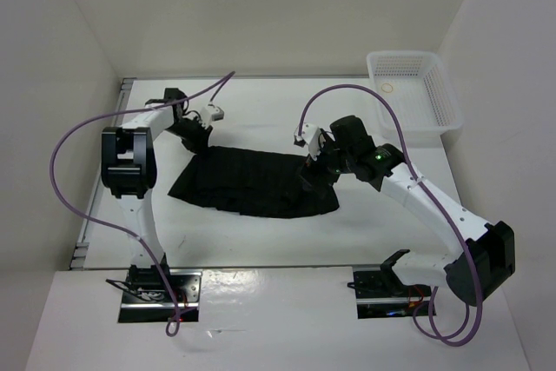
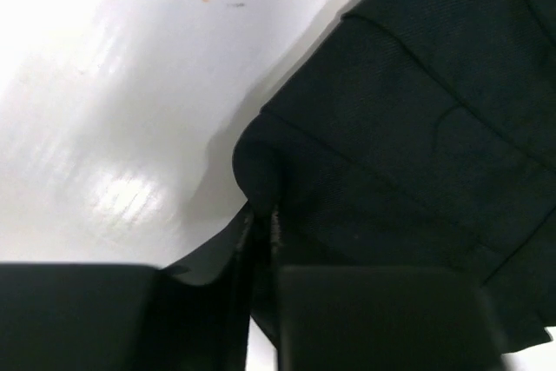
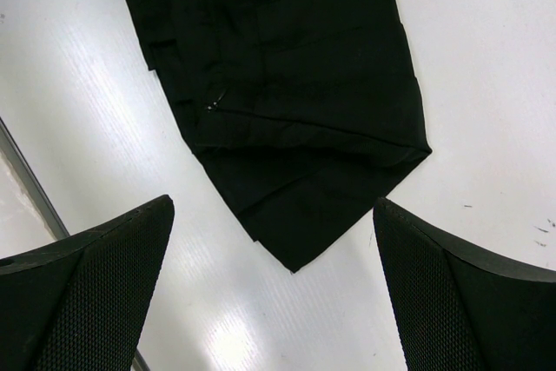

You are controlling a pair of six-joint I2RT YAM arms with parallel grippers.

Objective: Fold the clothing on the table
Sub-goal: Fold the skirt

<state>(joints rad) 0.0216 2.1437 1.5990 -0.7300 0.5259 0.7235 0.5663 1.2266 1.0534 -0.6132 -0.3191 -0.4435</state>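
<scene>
The black skirt (image 1: 252,182) is spread flat on the white surface (image 1: 261,115), well apart from the mesh basket (image 1: 413,84). A fold at its end farthest from the basket is pinched between the left jaws. The right jaws are held spread over the nearest end.

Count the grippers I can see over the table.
2: the left gripper is pinched on the skirt's far left corner; the right gripper hangs open above its right end.
</scene>
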